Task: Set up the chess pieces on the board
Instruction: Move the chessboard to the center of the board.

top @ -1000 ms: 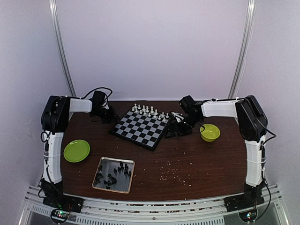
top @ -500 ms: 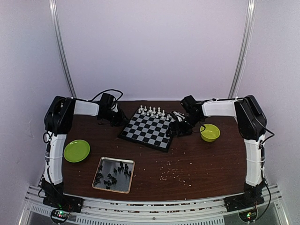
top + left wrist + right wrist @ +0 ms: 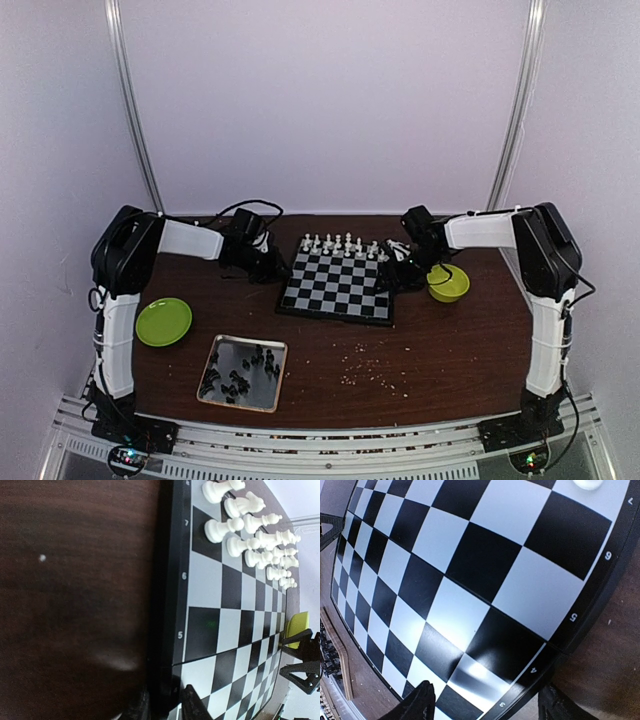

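The board [image 3: 335, 290] is lying flat on the far middle of the dark wooden counter [image 3: 460, 345], its sides running nearly square with the counter's edges. The white chess pieces [image 3: 340, 243] are standing in two rows along the board's far edge, the rows running left to right. The near rows are showing only bare squares. The black chess pieces [image 3: 240, 375] are lying jumbled in a shiny metal tray [image 3: 248, 341] on the near left of the counter, well apart from the board.

The left end effector [image 3: 268, 265] is sitting at the board's left edge. In the left wrist view its jaws are standing narrowly apart, one finger [image 3: 196, 707] over the squares and the other outside the black rim, so it is appearing to pinch the board's edge. The right end effector [image 3: 393, 272] is resting at the board's right edge, spread wide and gripping nothing. In the right wrist view the rim is passing between its fingers [image 3: 422, 705] without clear contact. A yellow-green bowl [image 3: 447, 283] is sitting just beside it.

Judging from this, the board is still being shifted and the black set is waiting to be moved. The tray is lying toward the robot and to the left of both end effectors, with the left arm the nearer one. The empty near rows, the likely target, are running left to right between the two arms.
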Robot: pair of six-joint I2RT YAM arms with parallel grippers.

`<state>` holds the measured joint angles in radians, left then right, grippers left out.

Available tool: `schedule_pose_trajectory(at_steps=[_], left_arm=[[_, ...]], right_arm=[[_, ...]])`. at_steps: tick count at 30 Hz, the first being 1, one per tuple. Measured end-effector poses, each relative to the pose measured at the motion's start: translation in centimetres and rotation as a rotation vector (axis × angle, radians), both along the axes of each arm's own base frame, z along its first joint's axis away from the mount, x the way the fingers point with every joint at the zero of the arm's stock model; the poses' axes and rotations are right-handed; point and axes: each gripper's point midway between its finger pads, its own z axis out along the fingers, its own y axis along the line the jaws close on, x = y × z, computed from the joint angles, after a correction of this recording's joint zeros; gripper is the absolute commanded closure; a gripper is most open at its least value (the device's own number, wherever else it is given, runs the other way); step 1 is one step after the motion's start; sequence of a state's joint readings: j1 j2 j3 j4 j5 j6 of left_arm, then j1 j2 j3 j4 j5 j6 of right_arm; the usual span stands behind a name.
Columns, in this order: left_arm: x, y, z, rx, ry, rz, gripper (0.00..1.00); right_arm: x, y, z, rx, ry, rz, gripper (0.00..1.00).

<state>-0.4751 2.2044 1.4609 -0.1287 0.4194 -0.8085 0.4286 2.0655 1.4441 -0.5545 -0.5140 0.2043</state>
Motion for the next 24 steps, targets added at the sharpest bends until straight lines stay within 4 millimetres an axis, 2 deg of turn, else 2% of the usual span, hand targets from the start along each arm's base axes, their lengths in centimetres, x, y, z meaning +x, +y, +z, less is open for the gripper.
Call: schedule_pose_trajectory(at_steps=[6, 19, 24], left_arm=[[-3.1, -1.5, 0.0, 0.030, 0.020, -0.049, 0.79], [-12.1, -4.3, 0.0, 0.165, 0.055, -0.242, 0.82], [-14.8, -5.2, 0.0, 0.203, 0.044, -0.288, 0.82]], right_arm=[[-2.9, -1.6, -0.2, -0.039, 0.034, 0.024, 0.36], [-9.8, -4.8, -0.7, -0.113, 0.108, 0.117, 0.40], [-11.4, -5.8, -0.9, -0.145, 0.124, 0.150, 0.41]])
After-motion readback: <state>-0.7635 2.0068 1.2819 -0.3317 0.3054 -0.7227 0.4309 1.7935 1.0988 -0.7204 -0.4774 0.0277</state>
